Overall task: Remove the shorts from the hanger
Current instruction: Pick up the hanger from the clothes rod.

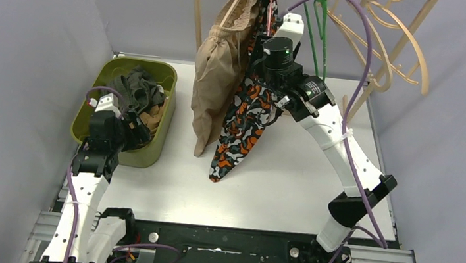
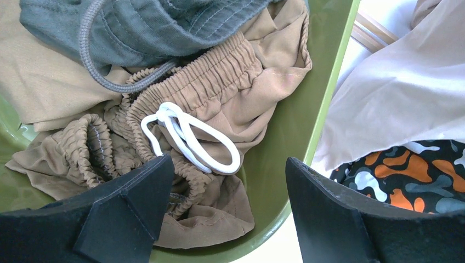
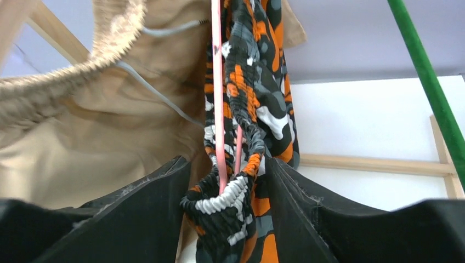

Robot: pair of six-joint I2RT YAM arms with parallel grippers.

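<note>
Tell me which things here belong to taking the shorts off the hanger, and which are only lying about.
For the job: camouflage shorts, hanging; pink hanger carrying them; beige shorts hanging beside; right tool, fingers either side of the camouflage waistband.
Lying about: green bin holding olive shorts and brown shorts; left tool, open above it; empty hangers at the back.

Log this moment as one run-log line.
left claw: open over green bin | right claw: closing on camouflage shorts waistband | camouflage shorts: on pink hanger | beige shorts: hanging alongside | step: pull-off pending
</note>
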